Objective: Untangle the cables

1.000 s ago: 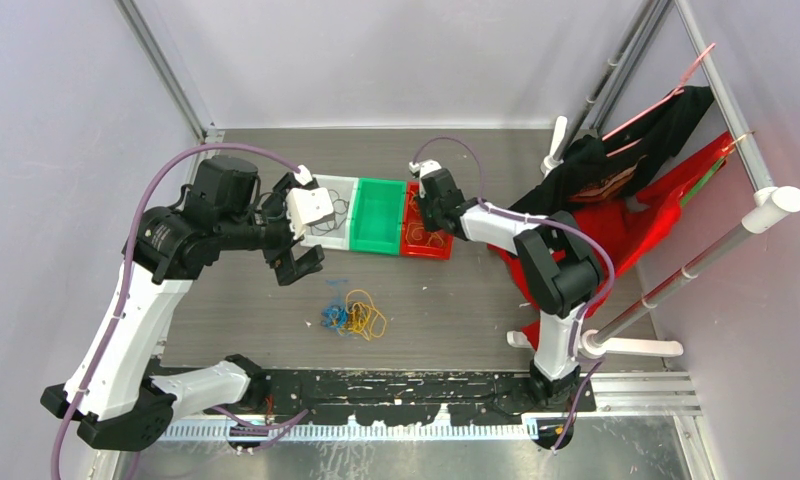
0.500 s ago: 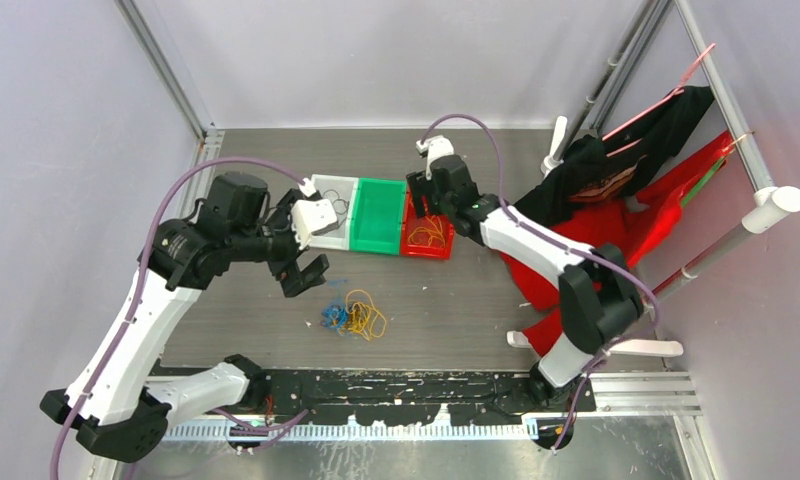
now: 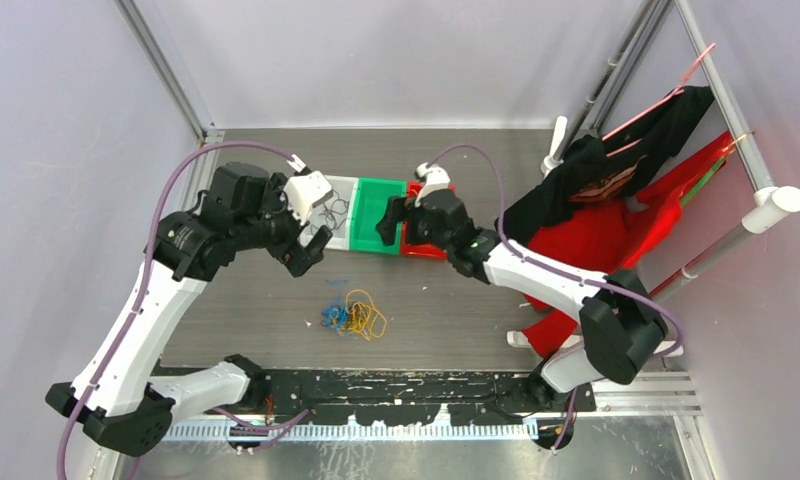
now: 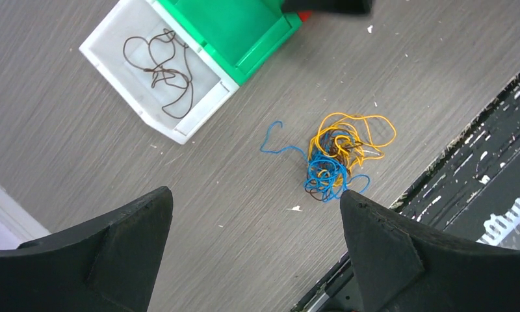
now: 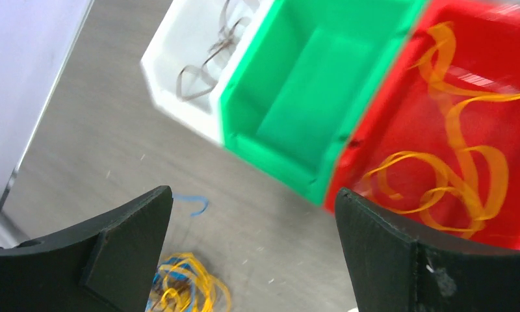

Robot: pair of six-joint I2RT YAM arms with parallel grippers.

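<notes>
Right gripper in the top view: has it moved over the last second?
Yes. The right gripper has swung left, off the red bin and over the right edge of the green bin, jaws open.

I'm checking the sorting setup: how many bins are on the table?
3, side by side: a white bin holding dark brown cable, an empty green bin in the middle, and a red bin holding yellow-orange cable. None seems hidden.

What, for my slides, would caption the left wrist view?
Open left tool over tangled cables; a brown wire lies in the white bin.
</notes>
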